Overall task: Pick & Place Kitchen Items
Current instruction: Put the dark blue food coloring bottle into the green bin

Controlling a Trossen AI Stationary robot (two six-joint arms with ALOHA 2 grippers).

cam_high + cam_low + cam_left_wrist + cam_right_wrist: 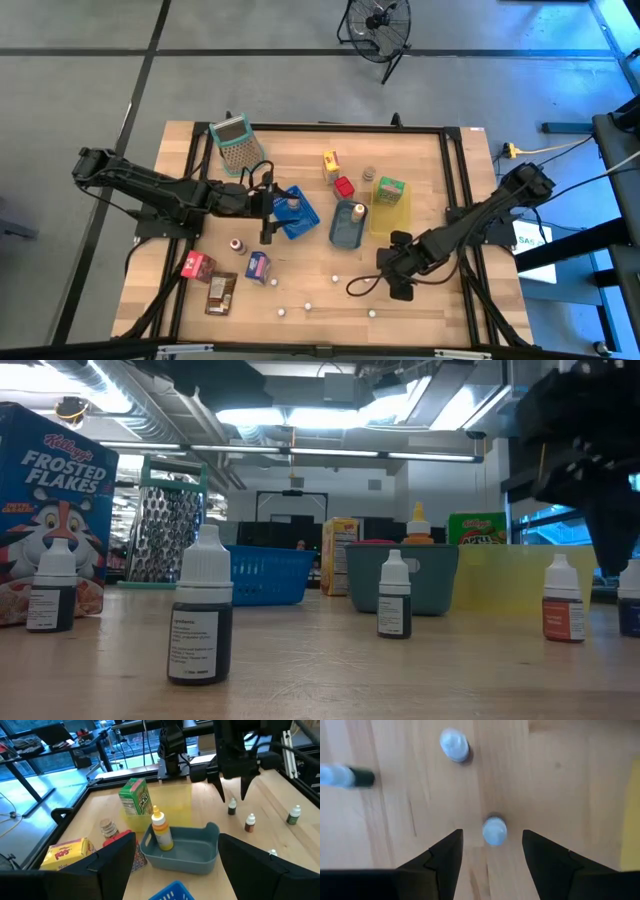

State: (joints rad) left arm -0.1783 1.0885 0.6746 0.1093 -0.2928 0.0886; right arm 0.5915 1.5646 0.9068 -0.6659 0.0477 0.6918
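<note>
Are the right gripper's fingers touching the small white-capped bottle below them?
Apart. In the right wrist view the small white-capped bottle stands between the open right gripper fingers, with bare wood showing on both sides of its cap.

— Table (330, 670)? 
— Pale wood, smooth, faint grain. 
— The bottles (200, 622)? 
— Glossy dark plastic, matt white caps, paper labels. 
— And behind? 
— A perforated metal grater (166, 532), a printed cardboard cereal box (50, 490), a woven-look blue plastic basket (268, 574).

table (420, 300): wooden | fan (378, 25): floor beyond | trays: blue (304, 213), teal (343, 236), yellow (397, 216)
</note>
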